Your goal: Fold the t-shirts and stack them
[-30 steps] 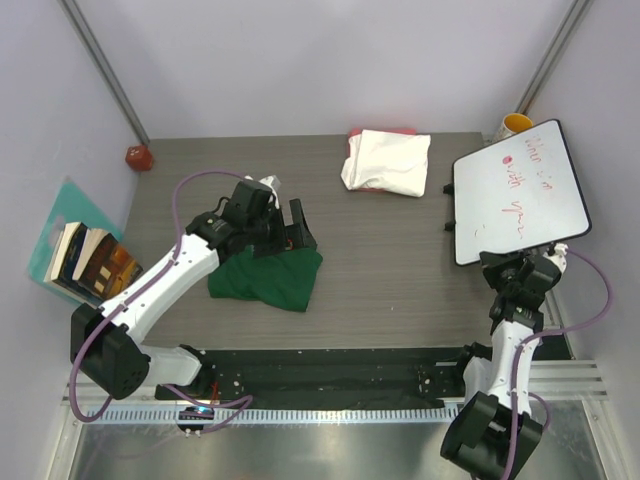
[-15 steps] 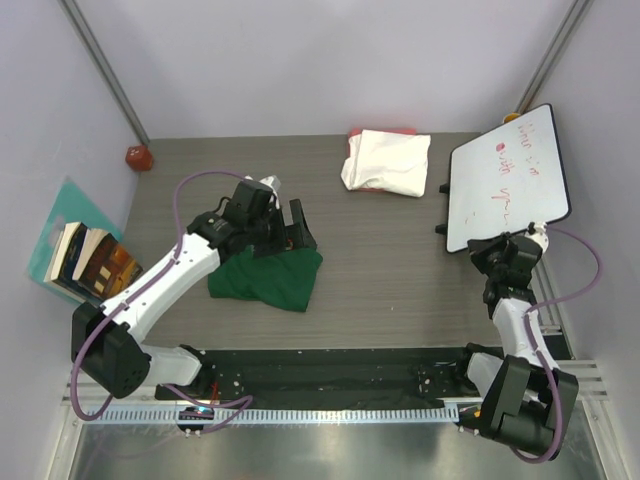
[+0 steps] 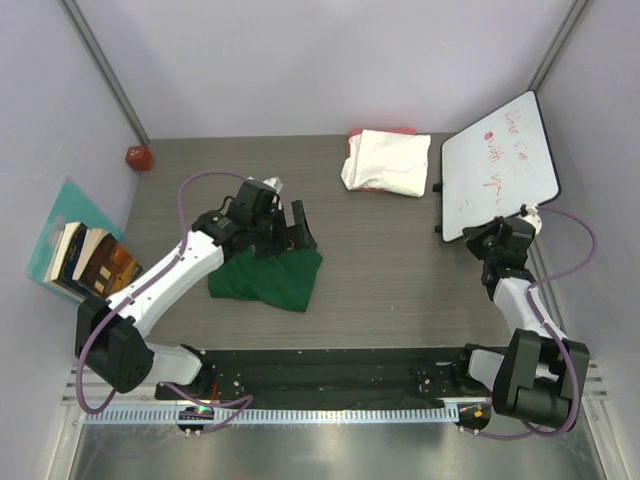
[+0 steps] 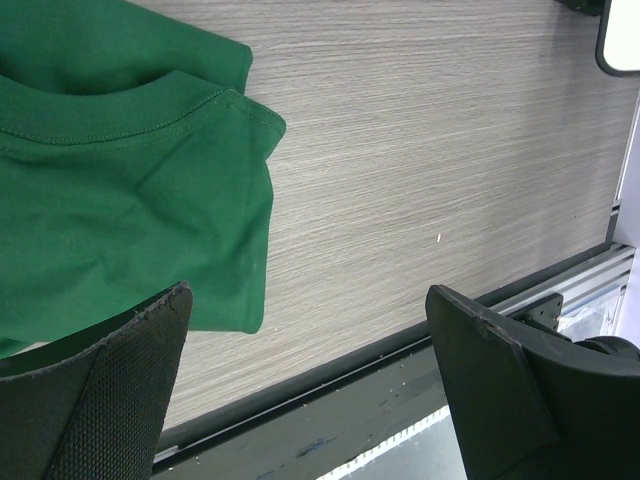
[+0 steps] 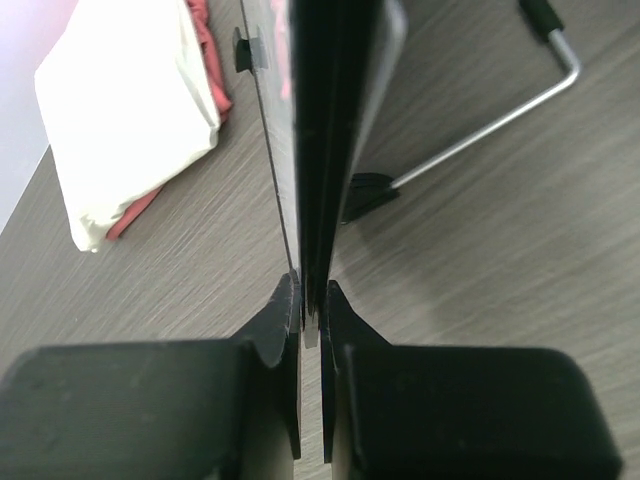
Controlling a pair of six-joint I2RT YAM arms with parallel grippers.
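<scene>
Holding left end effector [image 4: 310, 312] wide open above crumpled dark green t-shirt [image 3: 265, 278], near left on table [image 3: 390, 260], likely readying a grasp. Pinching whiteboard [image 3: 497, 165] edge in right end effector [image 5: 310, 300], probably clearing folding room. Noting cream-white bundle [image 3: 388, 160] lying far centre.

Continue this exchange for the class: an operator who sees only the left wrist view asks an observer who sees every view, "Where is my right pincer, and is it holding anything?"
Observer: The right pincer is shut on the near edge of the whiteboard, at the right side of the table.
Operator: I only see a green shirt. Is there other clothing?
Observer: Yes, a cream folded bundle lies at the far edge, well apart from the green shirt.
Operator: Is anything under that bundle?
Observer: A red-pink cloth shows beneath its edge.
</scene>
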